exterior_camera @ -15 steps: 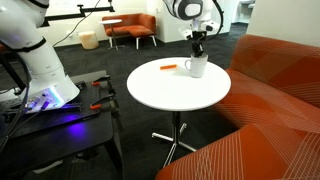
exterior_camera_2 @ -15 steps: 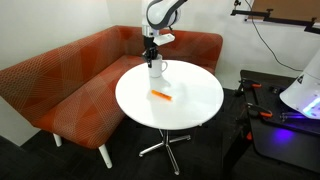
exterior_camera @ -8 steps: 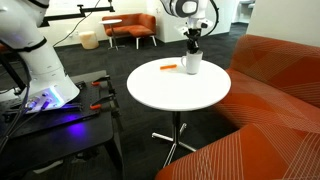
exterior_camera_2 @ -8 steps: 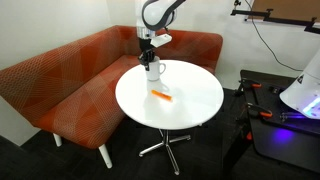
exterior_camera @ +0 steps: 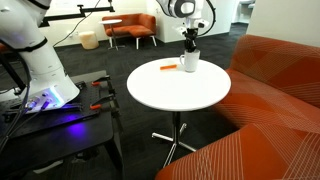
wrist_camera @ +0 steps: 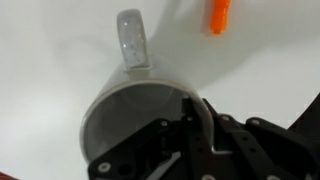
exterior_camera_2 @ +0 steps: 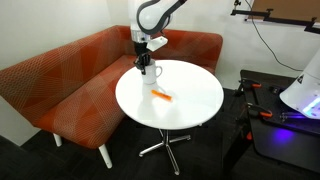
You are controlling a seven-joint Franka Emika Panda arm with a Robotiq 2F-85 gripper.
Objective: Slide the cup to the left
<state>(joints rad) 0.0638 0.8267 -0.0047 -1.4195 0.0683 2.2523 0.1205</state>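
- The cup (exterior_camera: 189,63) stands upright on the round white table (exterior_camera: 180,95), near the table's far edge in the upper middle of the frame. In the exterior view taken from the opposite side, the cup (exterior_camera_2: 149,71) sits close to the table edge (exterior_camera_2: 125,75) that faces the sofa (exterior_camera_2: 70,75).
- The gripper (exterior_camera: 190,46) hangs straight down over the cup, so the cup lies directly beneath it, not off to one side.
- In the wrist view the gripper (wrist_camera: 185,135) enters from the lower right, and a dark finger (wrist_camera: 197,112) crosses the cup's rim (wrist_camera: 110,100) there. Whether the jaws pinch the wall or just hook over it cannot be told.
- The handle (wrist_camera: 133,45) points to the top of the wrist frame, away from the finger.
- The orange object (wrist_camera: 220,15) lies at the upper right, apart from the cup.
- Judgement: the slide depends on that finger bearing on the cup wall. Contact high at the rim could tip the cup, and the table edge is near.
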